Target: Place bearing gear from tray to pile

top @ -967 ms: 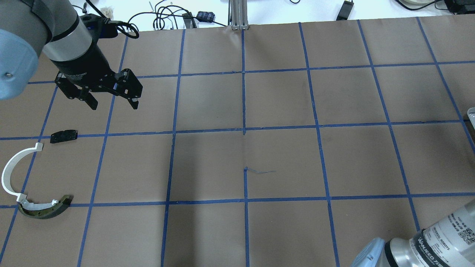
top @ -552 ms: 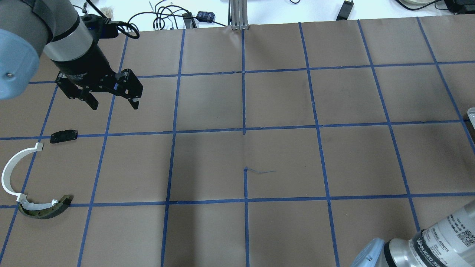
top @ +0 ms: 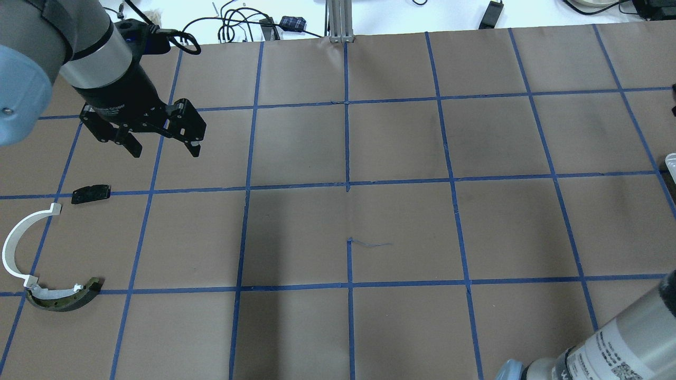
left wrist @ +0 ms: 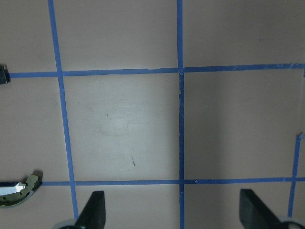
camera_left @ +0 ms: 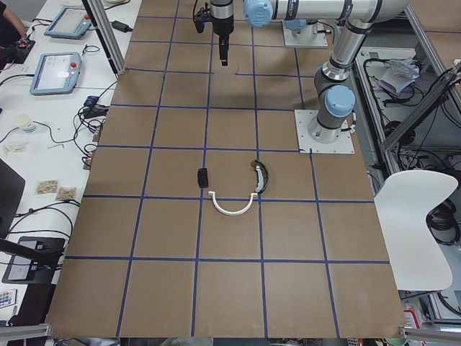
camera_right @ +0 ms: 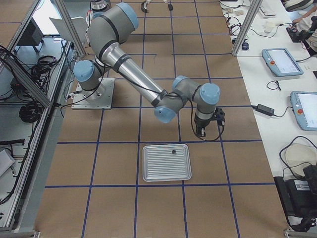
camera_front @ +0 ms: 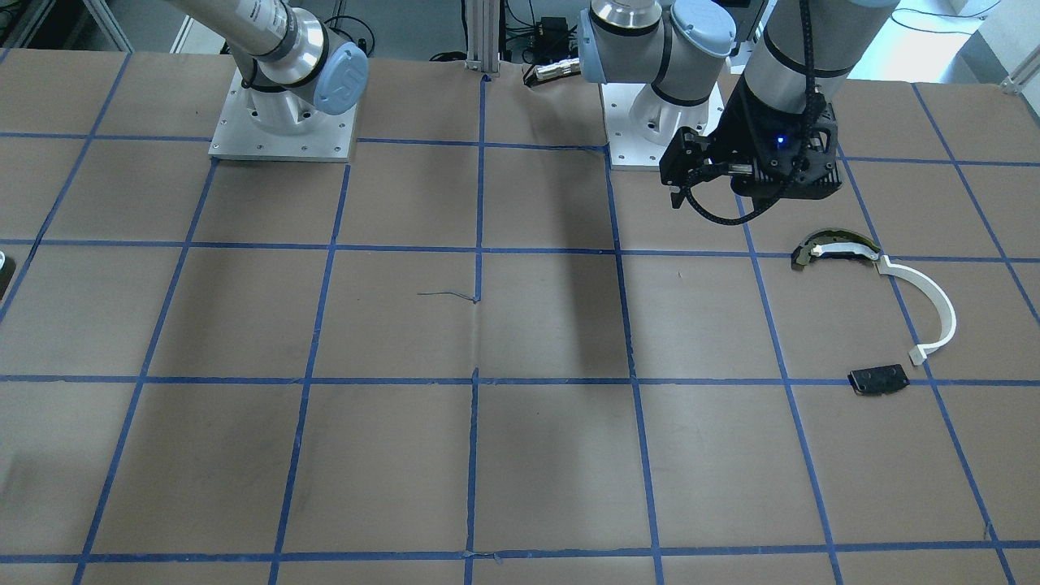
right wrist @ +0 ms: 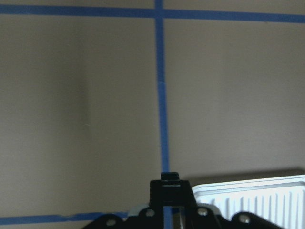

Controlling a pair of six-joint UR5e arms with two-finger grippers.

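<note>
Exterior right shows a small dark dot lying near the far edge of the ribbed metal tray (camera_right: 158, 171), with the right gripper (camera_right: 202, 134) hanging just off the tray's corner, not over it. In the right wrist view its fingertips look closed on a small dark thing. So the pick is done and the carry is the step in hand: I would keep those fingers closed and take the bearing gear away from the tray, across to the pile. The pile — white arc strip (top: 15, 248), dark curved piece (top: 63, 300), black plate (top: 91, 193) — lies well apart at the table's other end, near the left gripper (top: 164, 152), which hangs spread and empty.
</note>
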